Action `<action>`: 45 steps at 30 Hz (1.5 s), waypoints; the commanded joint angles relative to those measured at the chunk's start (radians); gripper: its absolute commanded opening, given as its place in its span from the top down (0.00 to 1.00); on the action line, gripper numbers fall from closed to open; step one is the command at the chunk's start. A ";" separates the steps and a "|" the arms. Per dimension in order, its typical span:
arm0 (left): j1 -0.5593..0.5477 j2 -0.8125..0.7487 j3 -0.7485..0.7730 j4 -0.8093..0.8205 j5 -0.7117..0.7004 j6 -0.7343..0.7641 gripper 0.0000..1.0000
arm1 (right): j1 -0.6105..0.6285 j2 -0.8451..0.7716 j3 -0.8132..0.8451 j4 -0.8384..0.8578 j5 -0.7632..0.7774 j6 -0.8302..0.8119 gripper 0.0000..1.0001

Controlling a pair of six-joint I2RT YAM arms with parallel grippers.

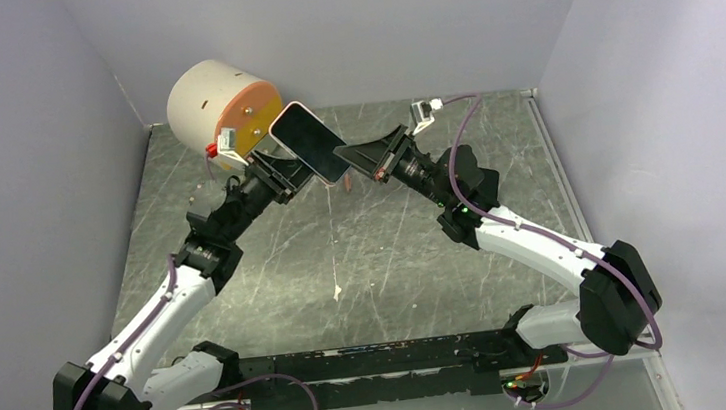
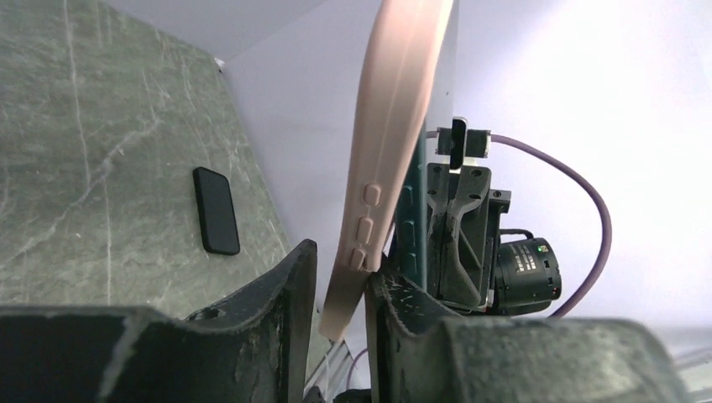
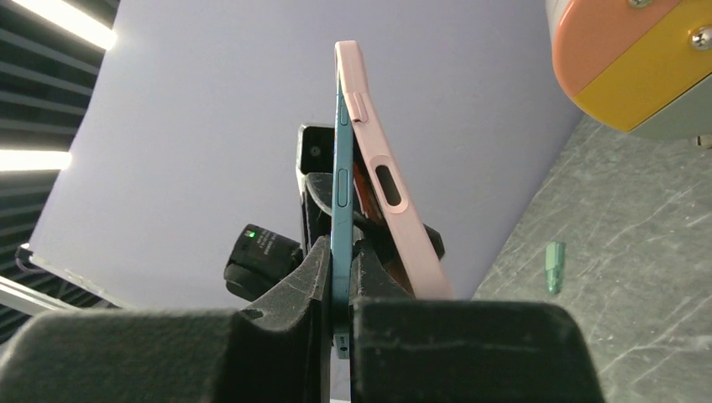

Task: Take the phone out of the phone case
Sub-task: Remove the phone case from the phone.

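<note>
A phone [image 1: 311, 142] with a black screen and teal frame sits in a pink case [image 1: 333, 180], held tilted in the air above the table's far middle. My left gripper [image 1: 288, 172] is at its lower left; in the left wrist view [image 2: 340, 269] the jaws are closing on the pink case's edge [image 2: 395, 126]. My right gripper [image 1: 367, 159] is shut on the phone's bare teal edge [image 3: 342, 185], shown in the right wrist view [image 3: 340, 252]. There the case [image 3: 395, 210] is peeled away from the phone at the near corner.
A white cylinder [image 1: 219, 103] with an orange and yellow face stands at the back left, close to the left gripper. A small black slab [image 2: 216, 210] lies on the grey marbled table. A green bit [image 3: 552, 267] and a small pale scrap [image 1: 336, 290] lie there too.
</note>
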 commanded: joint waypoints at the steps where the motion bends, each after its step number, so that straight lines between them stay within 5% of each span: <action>1: 0.003 -0.039 0.044 0.100 -0.133 -0.038 0.72 | 0.013 -0.029 0.007 0.034 -0.095 -0.028 1.00; 18: 0.026 -0.106 0.024 -0.018 -0.360 0.003 0.91 | 0.000 -0.083 -0.033 -0.035 -0.125 -0.072 1.00; 29: 0.089 -0.121 0.031 -0.049 -0.376 0.016 0.95 | -0.010 -0.116 -0.060 -0.061 -0.149 -0.093 1.00; 38: 0.094 -0.285 -0.096 -0.322 -0.493 -0.004 0.97 | -0.079 -0.171 -0.088 -0.089 -0.164 -0.125 1.00; 45: 0.104 -0.336 -0.234 -0.436 -0.566 -0.156 0.97 | -0.151 -0.205 -0.116 -0.156 -0.181 -0.159 1.00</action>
